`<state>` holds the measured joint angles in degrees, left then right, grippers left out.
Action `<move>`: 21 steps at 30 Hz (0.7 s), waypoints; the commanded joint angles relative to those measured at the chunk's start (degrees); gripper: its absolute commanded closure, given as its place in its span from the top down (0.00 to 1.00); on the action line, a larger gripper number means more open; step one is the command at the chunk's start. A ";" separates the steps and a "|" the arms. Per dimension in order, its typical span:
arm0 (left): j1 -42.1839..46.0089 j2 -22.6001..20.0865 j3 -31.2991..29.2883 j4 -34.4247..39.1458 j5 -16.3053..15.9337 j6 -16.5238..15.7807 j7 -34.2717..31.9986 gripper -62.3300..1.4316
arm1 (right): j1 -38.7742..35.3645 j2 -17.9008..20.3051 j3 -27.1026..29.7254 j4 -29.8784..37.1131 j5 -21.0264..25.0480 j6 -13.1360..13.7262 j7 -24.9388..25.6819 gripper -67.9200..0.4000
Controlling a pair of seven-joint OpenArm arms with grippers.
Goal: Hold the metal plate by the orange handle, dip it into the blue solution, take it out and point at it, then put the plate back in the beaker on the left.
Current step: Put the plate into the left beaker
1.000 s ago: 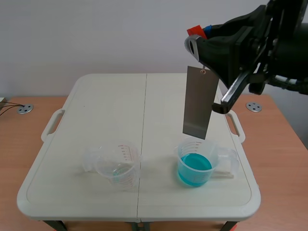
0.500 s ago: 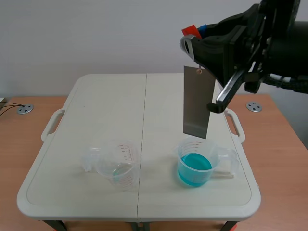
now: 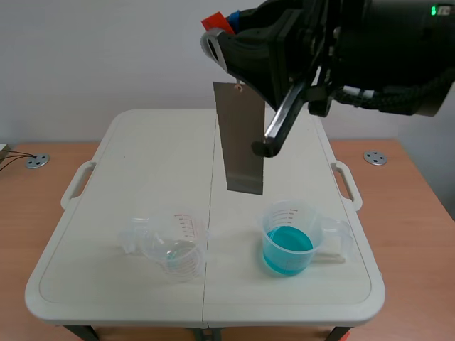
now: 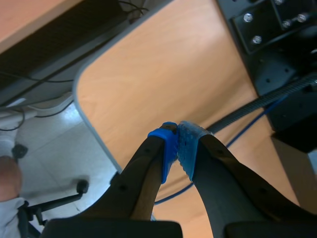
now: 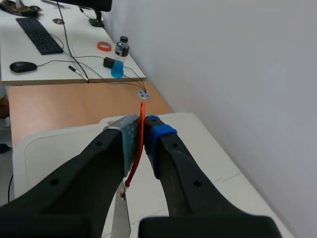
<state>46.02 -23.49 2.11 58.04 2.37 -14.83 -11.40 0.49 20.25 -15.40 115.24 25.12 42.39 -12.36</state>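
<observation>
The right arm (image 3: pixel 370 50) is a bulky, glossy black housing of rounded shells, seen at the far right of the scene. It carries a small green indicator light (image 3: pixel 433 10) and a ribbed black cable conduit (image 3: pixel 395 101) along its underside. A pale grey ring (image 3: pixel 208 47) rims the housing's left end. The right gripper (image 5: pixel 144 124) has two thick black fingers, one tipped with a grey-green dotted pad (image 5: pixel 130 139), the other with a blue pad (image 5: pixel 159 135). The left gripper (image 4: pixel 177 130) has like fingers, with a bright blue pad (image 4: pixel 168 148) and a translucent dotted pad (image 4: pixel 189 144). Beyond it, a black mounting plate (image 4: pixel 265 27) bears silver screws (image 4: pixel 247 17). A ribbed black hose (image 4: pixel 262 103) and a thin blue cable (image 4: pixel 241 135) run alongside.
</observation>
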 commanded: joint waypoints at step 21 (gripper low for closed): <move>-0.81 -0.42 -0.28 0.72 -0.39 0.09 -0.15 0.06 | 11.30 -7.45 -12.52 -12.02 1.01 0.33 -1.90 0.02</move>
<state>45.52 -23.53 2.07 58.11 2.37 -14.66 -11.29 10.59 13.26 -27.90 102.85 25.10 42.39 -15.18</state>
